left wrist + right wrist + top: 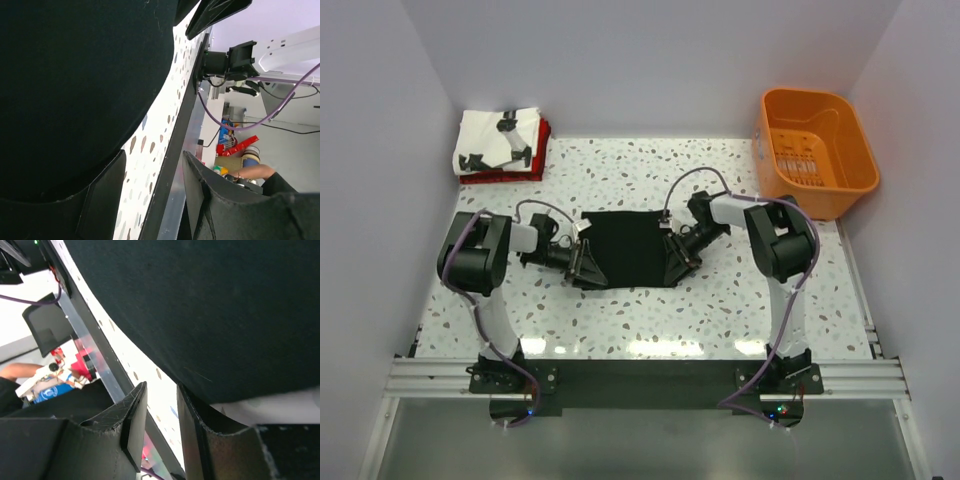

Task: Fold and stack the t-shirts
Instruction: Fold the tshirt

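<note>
Flanking black t-shirt, my left gripper and right gripper gape, unclamped; may miss hem, fold collapses.

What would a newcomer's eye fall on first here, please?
The black t-shirt lies folded at centre, the left gripper and right gripper at its side edges. A white printed shirt sits on a red shirt in the far left corner; an orange basket stands far right.
</note>
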`<state>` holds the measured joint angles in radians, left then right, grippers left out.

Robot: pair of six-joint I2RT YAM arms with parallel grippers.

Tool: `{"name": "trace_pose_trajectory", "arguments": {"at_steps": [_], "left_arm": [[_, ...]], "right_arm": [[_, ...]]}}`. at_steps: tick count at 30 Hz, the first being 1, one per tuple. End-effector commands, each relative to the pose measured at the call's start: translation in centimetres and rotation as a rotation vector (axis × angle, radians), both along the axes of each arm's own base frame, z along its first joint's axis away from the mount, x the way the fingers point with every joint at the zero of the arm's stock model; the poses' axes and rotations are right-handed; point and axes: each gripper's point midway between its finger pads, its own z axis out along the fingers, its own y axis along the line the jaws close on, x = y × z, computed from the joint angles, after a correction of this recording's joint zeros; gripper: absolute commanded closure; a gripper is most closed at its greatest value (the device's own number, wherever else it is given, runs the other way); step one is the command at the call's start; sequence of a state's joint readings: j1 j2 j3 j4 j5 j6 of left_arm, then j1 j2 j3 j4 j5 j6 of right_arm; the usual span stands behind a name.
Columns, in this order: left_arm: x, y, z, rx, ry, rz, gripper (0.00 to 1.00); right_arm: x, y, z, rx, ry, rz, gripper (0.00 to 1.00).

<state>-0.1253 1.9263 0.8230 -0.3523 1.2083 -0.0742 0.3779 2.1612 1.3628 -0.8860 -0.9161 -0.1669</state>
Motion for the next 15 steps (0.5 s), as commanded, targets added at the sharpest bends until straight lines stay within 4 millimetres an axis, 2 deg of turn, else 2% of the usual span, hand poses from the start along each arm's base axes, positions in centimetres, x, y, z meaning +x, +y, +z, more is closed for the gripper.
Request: {"name": "trace_pose_trajectory", "arguments": {"at_steps": [1, 3, 4, 5, 6, 7, 8, 10, 11, 12, 13, 14, 15], "left_arm": [[2.1, 3.6, -3.5, 0.176, -0.138, 0.023, 0.44], [2.3, 4.2, -1.7, 0.136, -0.199, 0.009, 0.44], [2.6, 4.3, 0.3, 0.096, -0.268, 0.008, 0.44], [2.7, 5.5, 1.4, 0.096, -0.275, 0.039, 0.44], [3.3, 6.2, 2.2, 0.101, -0.342, 0.046, 0.43], [4.0, 7.0, 3.7, 0.119, -0.41, 0.073, 0.43], [5.0, 8.8, 4.4, 0.139, -0.442, 0.136, 0.42], [6.1, 10.8, 5.6, 0.193, -0.463, 0.22, 0.41], [7.0, 12.6, 6.0, 0.223, -0.468, 0.282, 0.41], [7.3, 13.5, 6.2, 0.236, -0.446, 0.322, 0.41], [7.4, 14.4, 5.9, 0.269, -0.435, 0.349, 0.41], [7.7, 15.6, 5.9, 0.288, -0.417, 0.393, 0.4], [7.7, 16.1, 5.7, 0.302, -0.406, 0.411, 0.39]], "right_arm": [[2.1, -1.8, -2.7, -0.116, -0.108, -0.008, 0.65], [2.4, -1.9, -1.1, -0.105, -0.15, 0.011, 0.66], [2.5, -1.9, -0.2, -0.1, -0.174, 0.019, 0.66], [2.8, -1.9, 1.0, -0.088, -0.2, 0.028, 0.66], [3.2, -1.6, 3.0, -0.064, -0.248, 0.026, 0.66], [3.5, -1.4, 3.9, -0.054, -0.278, 0.026, 0.67], [4.5, -1.1, 5.4, -0.045, -0.318, 0.011, 0.68], [5.4, -0.3, 8.0, -0.044, -0.42, 0.007, 0.67], [6.2, 0.4, 9.2, -0.036, -0.486, 0.011, 0.66], [6.3, 1.0, 9.8, -0.043, -0.529, 0.026, 0.63], [5.7, 2.5, 10.7, -0.044, -0.595, 0.072, 0.62], [6.8, 3.0, 11.0, -0.091, -0.695, 0.088, 0.59], [6.9, 3.8, 11.2, -0.116, -0.763, 0.116, 0.58]]}}
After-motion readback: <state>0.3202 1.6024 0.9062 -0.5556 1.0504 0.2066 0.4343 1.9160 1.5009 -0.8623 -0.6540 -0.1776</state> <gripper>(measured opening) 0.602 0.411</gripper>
